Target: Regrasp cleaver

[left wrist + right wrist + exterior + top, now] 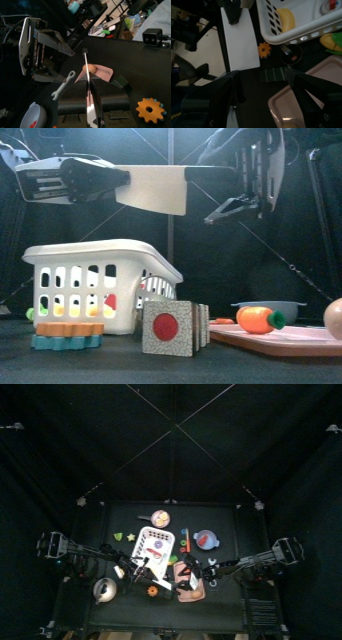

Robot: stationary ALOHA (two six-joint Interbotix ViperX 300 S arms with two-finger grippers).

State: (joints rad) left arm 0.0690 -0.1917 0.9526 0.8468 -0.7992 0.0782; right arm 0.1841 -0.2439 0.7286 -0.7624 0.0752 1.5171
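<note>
- We see the left claw (123, 178) clenched on the cleaver (156, 188), holding it high above the counter (120, 360), blade hanging flat-faced toward the front.
- In its own wrist view the blade (89, 95) runs edge-on between the jaws.
- The right claw (230, 210) hangs at the cleaver's 3 o'clock, just apart; we judge its jaws released, spread either side of the blade in its wrist view.
- Below stand a white basket (100, 278), a block (171, 325) and a pink board (283, 340).

Black table (120, 368) — white basket (100, 278), pink board (287, 340), orange gear (70, 334)
</note>
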